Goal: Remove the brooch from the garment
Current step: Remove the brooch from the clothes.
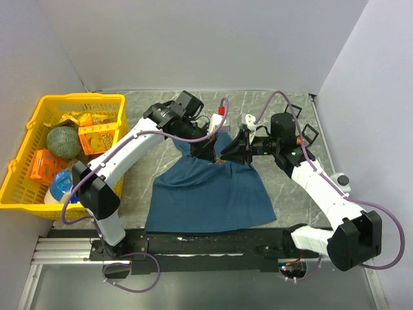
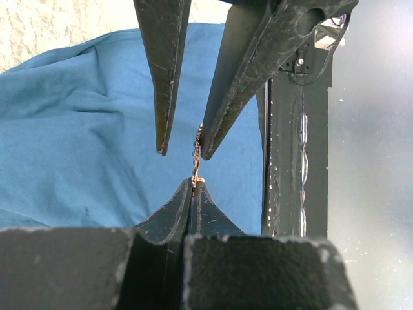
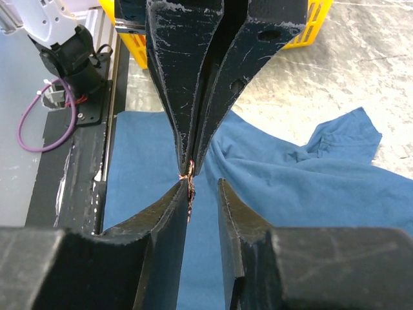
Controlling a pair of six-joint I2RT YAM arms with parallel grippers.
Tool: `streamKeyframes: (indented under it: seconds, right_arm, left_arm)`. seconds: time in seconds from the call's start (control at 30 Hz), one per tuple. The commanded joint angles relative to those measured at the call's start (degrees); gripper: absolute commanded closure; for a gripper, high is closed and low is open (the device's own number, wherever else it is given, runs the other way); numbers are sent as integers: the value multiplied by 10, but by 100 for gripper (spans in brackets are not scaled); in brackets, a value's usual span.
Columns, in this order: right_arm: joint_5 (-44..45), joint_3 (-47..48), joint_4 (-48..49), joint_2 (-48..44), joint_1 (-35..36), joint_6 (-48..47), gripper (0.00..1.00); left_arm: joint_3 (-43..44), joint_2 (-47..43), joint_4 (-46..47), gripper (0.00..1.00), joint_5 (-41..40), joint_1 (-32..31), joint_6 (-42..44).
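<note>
The garment (image 1: 206, 194), a dark teal-blue T-shirt, lies spread on the table between the arms; it also shows in the left wrist view (image 2: 77, 129) and the right wrist view (image 3: 303, 181). The brooch (image 2: 195, 155), a thin coppery-gold piece, is held in the air above the cloth. My left gripper (image 2: 195, 186) is shut on its lower end. My right gripper (image 3: 202, 183) is open, and the brooch (image 3: 189, 192) rests against the inner face of its left finger. The two grippers meet tip to tip over the shirt's upper part (image 1: 220, 157).
A yellow basket (image 1: 19, 174) with packets, a green ball and a bottle stands at the far left. A black rail (image 1: 213, 242) runs along the near edge under the shirt's hem. Grey walls close in the back and both sides.
</note>
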Motion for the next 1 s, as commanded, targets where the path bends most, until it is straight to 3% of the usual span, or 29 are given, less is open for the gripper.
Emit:
streamKeyframes:
  seconds: [0.0,0.53,0.77,0.97]
  right_arm:
    - [-2,-5,21,0,6,2,69]
    - [-22,-5,30,1,11,14,89]
    - [-31,-12,58,0,12,49,82]
    - [-38,-10,52,1,12,42,89]
  left_arm:
    - [5,-9,1,99,12,-7,4]
    - [-1,-5,10,99,19,-7,-1]
    - [-2,-1,9,99,19,-7,-2]
    - [0,0,10,99,22,-8,-2]
